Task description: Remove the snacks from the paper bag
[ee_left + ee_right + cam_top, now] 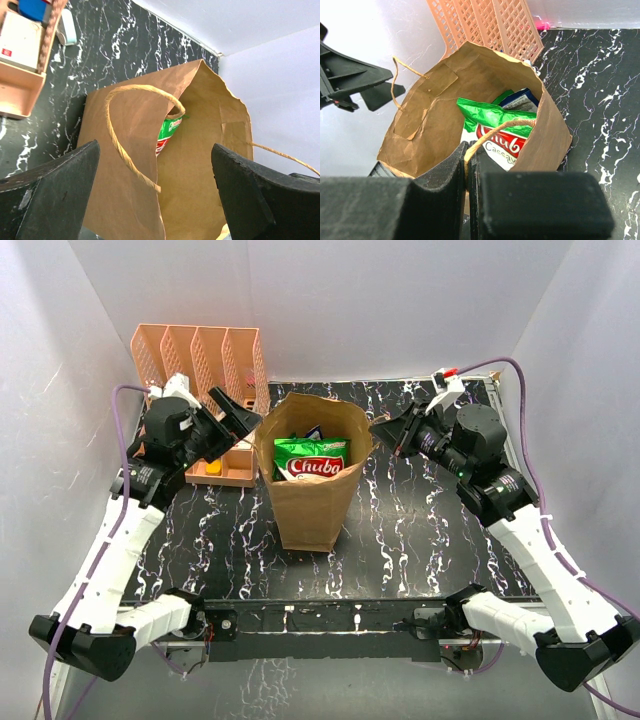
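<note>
Right claw (pixel 468 150) is pinched together on a twisted handle (pixel 502 126) of the paper bag (pixel 310 500), right at the bag's right rim. Left claw (pixel 155 147) is spread wide just beside the bag's left rim, gripping nothing. The bag stands upright with a big green snack packet (pixel 312 458) and a dark blue packet (pixel 522 99) inside it. An orange organizer (pixel 200 350) sits behind-left of the bag.

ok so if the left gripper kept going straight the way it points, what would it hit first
Probably the twisted paper handle looped on the near side of the brown kraft paper bag, then the bag wall behind it; depth is unclear.
</note>
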{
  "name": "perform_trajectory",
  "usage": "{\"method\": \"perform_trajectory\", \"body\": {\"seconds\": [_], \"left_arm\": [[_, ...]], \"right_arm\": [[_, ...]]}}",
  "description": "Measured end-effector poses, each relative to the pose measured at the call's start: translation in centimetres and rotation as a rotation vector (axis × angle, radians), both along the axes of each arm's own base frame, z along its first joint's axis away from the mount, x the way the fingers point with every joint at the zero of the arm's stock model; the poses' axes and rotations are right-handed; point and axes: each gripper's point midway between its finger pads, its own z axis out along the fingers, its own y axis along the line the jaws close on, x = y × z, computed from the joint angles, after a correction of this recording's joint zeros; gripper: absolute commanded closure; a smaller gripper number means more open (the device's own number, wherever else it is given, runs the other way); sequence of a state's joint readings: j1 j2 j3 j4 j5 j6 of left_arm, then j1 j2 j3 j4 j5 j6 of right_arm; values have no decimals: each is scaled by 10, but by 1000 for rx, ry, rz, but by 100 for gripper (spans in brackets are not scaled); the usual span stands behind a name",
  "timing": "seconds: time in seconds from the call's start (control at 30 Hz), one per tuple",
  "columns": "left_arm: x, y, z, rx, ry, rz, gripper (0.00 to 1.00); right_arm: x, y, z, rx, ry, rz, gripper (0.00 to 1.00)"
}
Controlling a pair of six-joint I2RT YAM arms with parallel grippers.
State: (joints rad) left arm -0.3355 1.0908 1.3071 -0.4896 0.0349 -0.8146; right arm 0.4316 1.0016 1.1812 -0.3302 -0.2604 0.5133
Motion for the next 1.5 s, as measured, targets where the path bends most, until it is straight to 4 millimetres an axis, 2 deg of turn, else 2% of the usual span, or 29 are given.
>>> {"method": "perform_trajectory", "body": {"seconds": [0.13,0.23,0.37,0.47,0.6,0.67,0.77,0.9,1.07,1.17,1.33,1.5], "left_arm": [[2,-9,-14,-99,11,-16,4],[3,-16,-15,-180,-1,-36,12],[10,-17,-7,-309,-46,-61,21],[15,-15,-2,-379,-75,-75,37],[14,-19,13,-440,-111,-117,46],[12,-22,19,-452,-129,-141,50],[10,-24,22,-453,-137,-164,64],[9,-28,20,-449,-132,-192,70],[15,-34,11,-431,-93,-224,84],[19,-33,12,-395,-81,-230,100],[19,-25,36,-292,-88,-216,100],[16,-14,61,-189,-78,-190,100]], "right_arm": [[-1,0,0,-4,-1,0,93],[-1,0,0,-5,-2,1,93],[-1,-1,0,-6,-3,1,93],[-1,-1,0,-6,-3,1,93],[-1,-1,0,-6,-3,1,93],[-1,-1,0,-6,-3,1,93],[-1,-1,0,-6,-3,1,93],[-1,-1,0,-7,-3,1,93],[-1,-1,-1,-10,-5,2,93],[-1,-1,-1,-14,-5,2,93],[-4,-3,-2,-33,-15,7,93],[-20,0,-9,-63,2,75,93]]}}
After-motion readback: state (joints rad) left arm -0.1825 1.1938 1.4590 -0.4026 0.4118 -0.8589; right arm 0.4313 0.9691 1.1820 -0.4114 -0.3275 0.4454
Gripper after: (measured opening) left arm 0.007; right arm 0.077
